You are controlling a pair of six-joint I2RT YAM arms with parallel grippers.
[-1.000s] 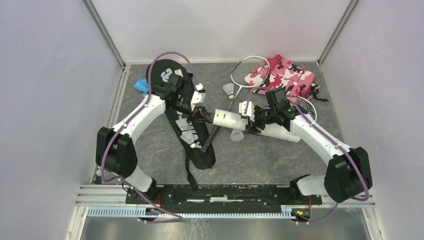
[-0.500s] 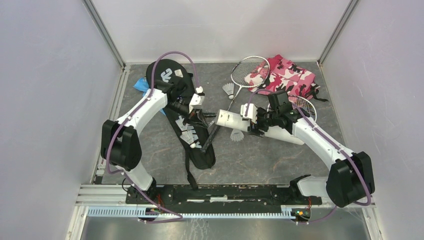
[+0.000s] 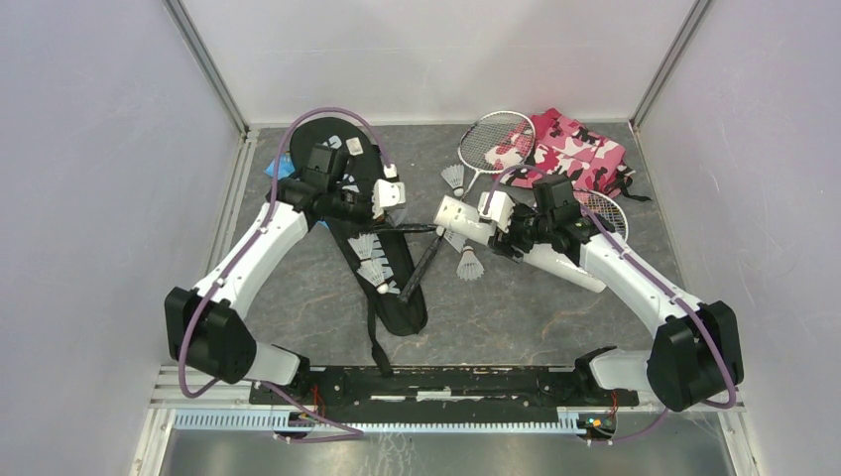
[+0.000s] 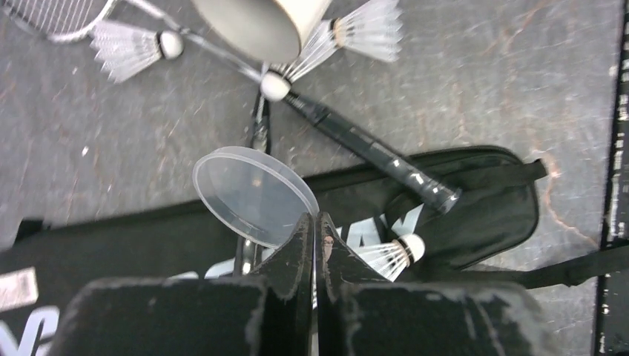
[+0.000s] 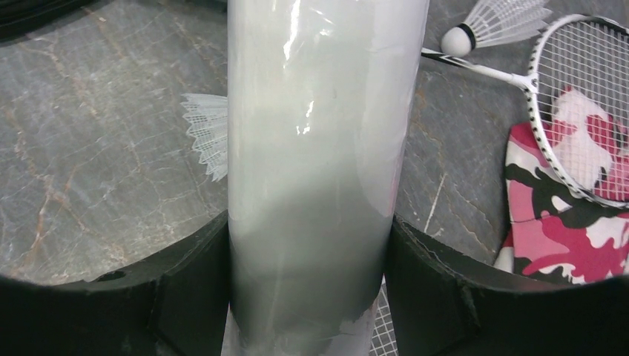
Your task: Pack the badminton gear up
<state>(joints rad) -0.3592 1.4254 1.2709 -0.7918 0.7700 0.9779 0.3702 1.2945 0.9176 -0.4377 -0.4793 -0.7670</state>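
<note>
Left gripper (image 4: 312, 222) pinches the clear lid (image 4: 248, 193) by its rim over the black bag (image 4: 489, 193). Right gripper (image 5: 311, 289) clamps the white tube (image 5: 326, 111) mid-table. That thin edge-hold could let the lid twist loose.

My widest lane is the bare surface (image 3: 516, 317) near the bases, between the bag (image 3: 397, 307) and my right arm. The middle is tight: my left hand (image 4: 313, 219), pinching a clear lid (image 4: 252, 193), sits just before the mouth of the tube (image 3: 458, 216) that my right hand (image 5: 310, 245) clamps, with a racket handle (image 3: 421, 268) and a shuttlecock (image 3: 468, 264) lying below that gap. Far right, two racket heads (image 3: 496, 139) and a pink cloth (image 3: 580, 149) block any low approach.
</note>
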